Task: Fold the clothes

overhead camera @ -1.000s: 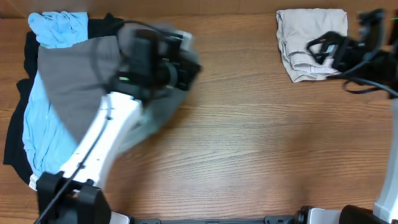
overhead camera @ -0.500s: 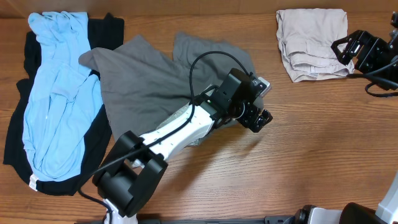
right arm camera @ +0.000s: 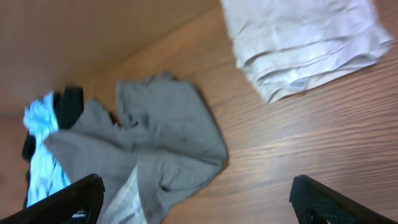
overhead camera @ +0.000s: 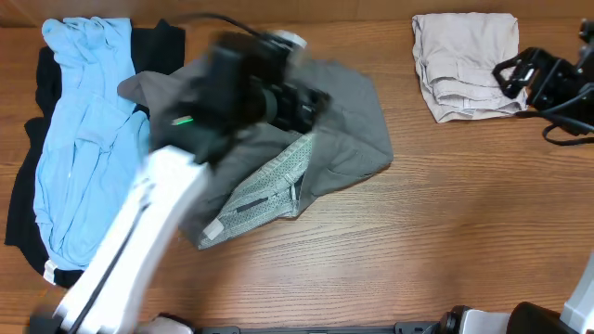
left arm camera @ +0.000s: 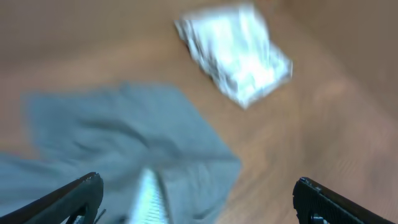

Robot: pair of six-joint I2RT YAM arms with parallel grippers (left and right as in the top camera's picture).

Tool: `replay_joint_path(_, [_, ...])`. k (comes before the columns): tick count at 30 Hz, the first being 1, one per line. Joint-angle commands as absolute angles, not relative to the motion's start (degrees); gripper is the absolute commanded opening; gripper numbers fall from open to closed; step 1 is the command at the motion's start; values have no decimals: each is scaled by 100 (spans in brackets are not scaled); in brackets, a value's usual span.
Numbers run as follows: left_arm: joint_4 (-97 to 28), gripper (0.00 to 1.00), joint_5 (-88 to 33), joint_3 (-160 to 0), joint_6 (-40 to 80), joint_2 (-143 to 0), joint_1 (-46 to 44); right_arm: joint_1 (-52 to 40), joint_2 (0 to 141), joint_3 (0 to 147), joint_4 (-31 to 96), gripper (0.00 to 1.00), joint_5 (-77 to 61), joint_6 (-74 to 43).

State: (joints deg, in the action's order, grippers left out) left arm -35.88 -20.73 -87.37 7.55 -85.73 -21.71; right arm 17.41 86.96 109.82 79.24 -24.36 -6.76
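- Grey shorts (overhead camera: 348,130) lie crumpled at frame centre, with pale lining turned out along the lower edge.
- Bare counter (overhead camera: 445,232) spreads lower right.
- Left claw (left arm camera: 198,198) and right claw (right arm camera: 198,193) are both spread apart, holding nothing.

One each: grey shorts (overhead camera: 348,130), light blue garment (overhead camera: 79,158), black garment (overhead camera: 23,204), beige garment (overhead camera: 464,60).

left arm (overhead camera: 130,232): my long white link, blurred | wrist head (overhead camera: 232,83): my black block, green light (overhead camera: 182,119), black left cable (overhead camera: 209,17) | right gripper (overhead camera: 515,74): black, with thin black right cable (overhead camera: 568,130) | left fingers (left arm camera: 74,198): mine, black, tapered
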Motion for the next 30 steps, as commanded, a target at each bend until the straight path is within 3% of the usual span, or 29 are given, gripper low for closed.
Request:
replay_joint_path(1, [-4073,100,-2025,-8860,760,-7887,-1673,1109,9004,11096,8007,100,-2408,-443])
replay_joint_path(9, [-5391,100,-1341,-8759,1055,-7846,-624,-403,10033,11096,7806,100,-1887,-1011])
replay_joint_path(16, [-5551,100,-1142,-8512,1122,-8147,-93,-1391,10930,11096,7363,97,-1011,-1754])
replay_joint_path(30, [-5548,100,-1116,-8497,1125,-8965,73,-2873,12073,11087,6890,90,298,-2373])
